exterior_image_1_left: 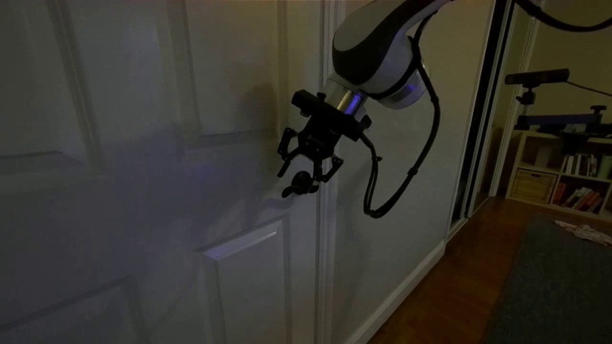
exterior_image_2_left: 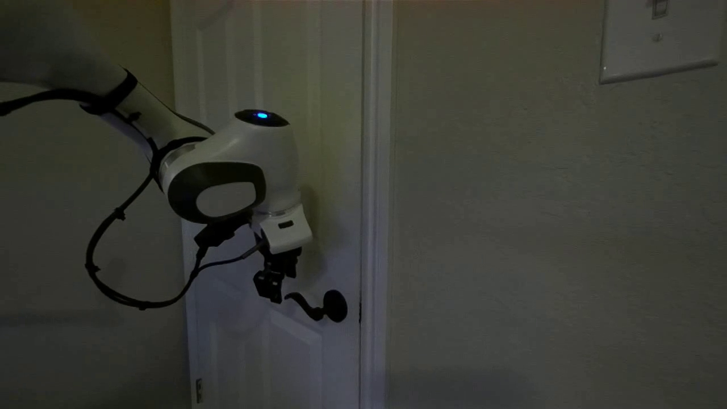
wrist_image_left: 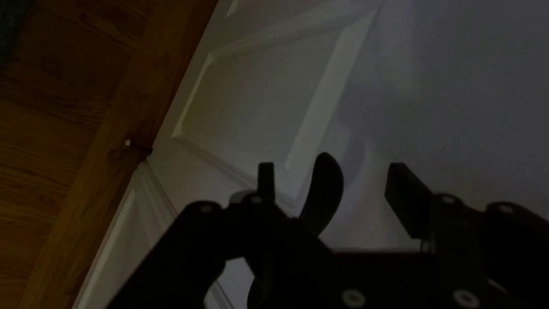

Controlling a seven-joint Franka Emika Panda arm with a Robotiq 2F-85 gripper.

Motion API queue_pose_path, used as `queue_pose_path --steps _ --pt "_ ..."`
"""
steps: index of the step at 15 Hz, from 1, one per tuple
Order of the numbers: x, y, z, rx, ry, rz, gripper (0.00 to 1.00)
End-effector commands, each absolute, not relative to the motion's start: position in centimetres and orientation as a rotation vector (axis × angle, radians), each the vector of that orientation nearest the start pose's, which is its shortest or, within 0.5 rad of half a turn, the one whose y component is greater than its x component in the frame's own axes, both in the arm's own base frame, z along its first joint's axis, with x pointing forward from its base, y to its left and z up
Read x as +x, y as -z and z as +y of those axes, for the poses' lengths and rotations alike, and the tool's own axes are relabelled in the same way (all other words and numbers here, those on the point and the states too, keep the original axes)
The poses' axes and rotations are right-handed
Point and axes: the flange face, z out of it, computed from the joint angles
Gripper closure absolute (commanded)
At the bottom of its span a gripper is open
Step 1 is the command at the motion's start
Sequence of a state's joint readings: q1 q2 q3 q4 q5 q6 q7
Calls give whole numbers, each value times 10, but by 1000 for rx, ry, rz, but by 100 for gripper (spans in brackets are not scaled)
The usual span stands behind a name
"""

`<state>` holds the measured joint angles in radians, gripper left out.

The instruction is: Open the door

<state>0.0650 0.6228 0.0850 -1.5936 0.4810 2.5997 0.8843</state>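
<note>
The white panelled door (exterior_image_1_left: 143, 172) stands flush in its frame and also shows in an exterior view (exterior_image_2_left: 335, 369) and in the wrist view (wrist_image_left: 257, 103). Its black lever handle (exterior_image_2_left: 311, 308) also shows in an exterior view (exterior_image_1_left: 300, 184). My gripper (exterior_image_1_left: 299, 175) is open and points down just above the handle. In an exterior view, the gripper (exterior_image_2_left: 275, 298) is beside the lever's free end. In the wrist view, the lever's tip (wrist_image_left: 325, 186) shows between the spread fingers of my gripper (wrist_image_left: 331, 178), nearer the left finger. That finger hides part of the lever. I cannot tell whether they touch.
The door frame (exterior_image_1_left: 327, 267) and plain wall (exterior_image_2_left: 539, 227) adjoin the handle side. A light switch (exterior_image_2_left: 659, 45) is on the wall. A cable (exterior_image_1_left: 382, 210) hangs in a loop from the arm. A small doorstop (wrist_image_left: 137, 146) sticks out low on the door.
</note>
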Motion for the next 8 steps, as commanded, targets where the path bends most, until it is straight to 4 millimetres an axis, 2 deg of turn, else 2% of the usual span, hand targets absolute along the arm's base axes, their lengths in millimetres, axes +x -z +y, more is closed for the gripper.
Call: queue_pose_path --steps 1,2,3,6,7,8 --pt "730 -305 83 -2239 162 1415 41" --pt "732 -302 83 -2237 162 1415 59" --pt "734 -298 83 -2238 161 1415 60" --pt "740 -286 80 -2244 151 1422 78" --pt "742 -283 79 -2245 151 1425 87" --pt "744 -282 79 -2244 154 1422 91"
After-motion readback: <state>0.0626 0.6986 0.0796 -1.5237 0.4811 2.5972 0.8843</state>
